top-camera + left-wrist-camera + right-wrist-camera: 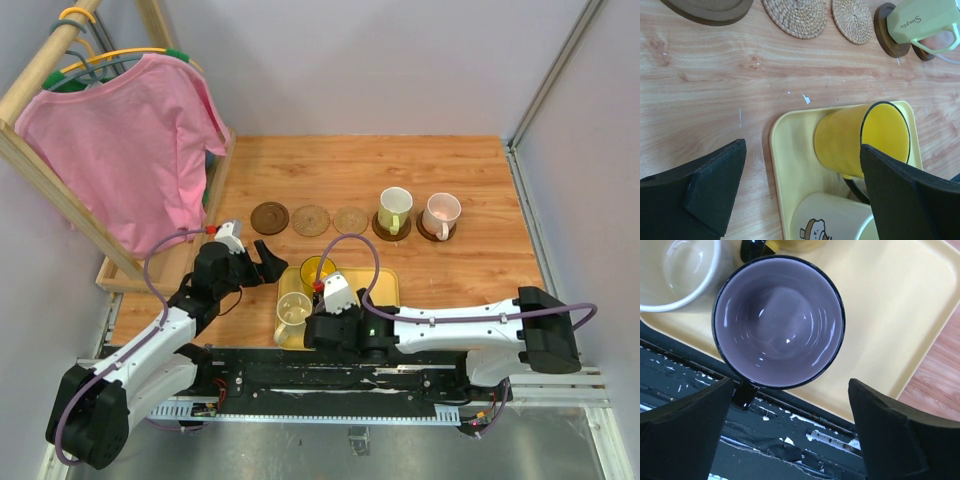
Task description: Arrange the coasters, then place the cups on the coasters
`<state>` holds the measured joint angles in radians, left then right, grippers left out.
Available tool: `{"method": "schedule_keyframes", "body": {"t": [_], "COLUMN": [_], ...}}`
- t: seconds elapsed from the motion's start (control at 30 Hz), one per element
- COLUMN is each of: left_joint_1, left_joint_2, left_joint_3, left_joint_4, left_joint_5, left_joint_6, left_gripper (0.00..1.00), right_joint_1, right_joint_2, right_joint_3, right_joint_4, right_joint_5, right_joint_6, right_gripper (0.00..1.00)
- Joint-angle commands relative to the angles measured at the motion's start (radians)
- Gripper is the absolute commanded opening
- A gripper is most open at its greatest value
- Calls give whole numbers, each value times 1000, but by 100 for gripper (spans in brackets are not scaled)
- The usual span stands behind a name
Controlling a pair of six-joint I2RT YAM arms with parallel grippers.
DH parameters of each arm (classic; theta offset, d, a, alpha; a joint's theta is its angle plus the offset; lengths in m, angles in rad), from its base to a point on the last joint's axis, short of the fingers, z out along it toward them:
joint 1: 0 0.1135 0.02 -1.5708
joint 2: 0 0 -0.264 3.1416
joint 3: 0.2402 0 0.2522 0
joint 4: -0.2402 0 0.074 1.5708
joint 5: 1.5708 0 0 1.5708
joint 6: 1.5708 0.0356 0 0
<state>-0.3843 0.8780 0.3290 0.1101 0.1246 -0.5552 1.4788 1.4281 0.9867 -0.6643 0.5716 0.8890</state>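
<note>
A light wooden table (pixel 440 170) is enclosed by pale grey walls, and a wooden rack (pixel 40 170) hung with a pink T-shirt (pixel 130 150) is set along its left edge. 5 coasters are laid in a row across the middle of the table. From the left, a bare dark brown coaster (pixel 270 217) is followed by a tan woven coaster (pixel 311 220) and a second tan woven coaster (pixel 350 219), both bare. The 4th coaster (pixel 392 238), dark brown, is topped by a pale cup (pixel 395 208) lettered "Simple". The 5th coaster (pixel 434 237), also dark brown, is topped by a pale pink cup (pixel 441 212).

Nearer the arms, a yellow tray (pixel 385 290) is placed with 3 cups upright on it. A yellow cup (pixel 318 268) is stood at its far left corner and a cream cup (pixel 293 310), printed with a small cartoon figure, at its near left. A purple-grey cup (pixel 779 322) with a black rim and handle is stood just beside the cream cup, close to the tray's near edge.

The left gripper (pixel 266 260) is held over bare wood just beside the tray's left edge. Its fingers are spread fully apart and nothing is gripped. The right gripper (pixel 790 385) is poised above the purple-grey cup. Its fingers are likewise spread wide, no contact with the cup is seen, and nothing is held.
</note>
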Motion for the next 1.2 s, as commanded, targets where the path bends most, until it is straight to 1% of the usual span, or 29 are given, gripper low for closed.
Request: {"method": "schedule_keyframes", "body": {"t": [0.0, 0.1, 0.2, 0.3, 0.37, 0.47, 0.53, 0.63, 0.7, 0.77, 0.87, 0.93, 1.1, 1.17], "left_joint_1": [-12, -12, -13, -13, -13, -13, -13, -13, -13, -13, -13, -13, -14, -14], "left_joint_2": [-9, -7, -4, -3, 0, 7, 10, 12, 12, 13, 15, 17, 23, 25], "left_joint_3": [-7, -8, -11, -18, -21, -23, -24, -27, -29, -31, -33, -35, -38, -39], "left_joint_4": [25, 28, 31, 35, 41, 44, 45, 46, 47, 46, 46, 46, 50, 52], "left_joint_5": [2, 5, 5, 6, 5, 6, 8, 8, 9, 7, 7, 6, 6, 6], "left_joint_6": [-6, -6, -6, -9, -12, -14, -15, -17, -17, -18, -18, -18, -18, -19], "left_gripper": [100, 100, 100, 100, 100, 100, 100, 99, 100, 100, 100, 100, 100, 100], "right_joint_1": [22, 23, 22, 22, 22, 23, 23, 23, 23, 23, 23, 23, 22, 23], "right_joint_2": [33, 24, -14, -53, -69, -68, -49, -9, 21, 45, 61, 60, 41, 36], "right_joint_3": [31, 8, -31, -65, -85, -102, -101, -87, -75, -66, -63, -66, -80, -83], "right_joint_4": [-178, -244, -243, -188, -116, -12, 34, 54, 54, 55, 55, 54, 55, 54], "right_joint_5": [58, 76, 73, 56, 21, -25, -48, -61, -70, -77, -79, -76, -68, -71], "right_joint_6": [130, 205, 235, 209, 136, 49, 4, -22, -30, -34, -33, -29, -21, -21], "right_gripper": [98, 98, 98, 100, 96, 86, 77, 64, 58, 53, 49, 44, 22, 11]}}
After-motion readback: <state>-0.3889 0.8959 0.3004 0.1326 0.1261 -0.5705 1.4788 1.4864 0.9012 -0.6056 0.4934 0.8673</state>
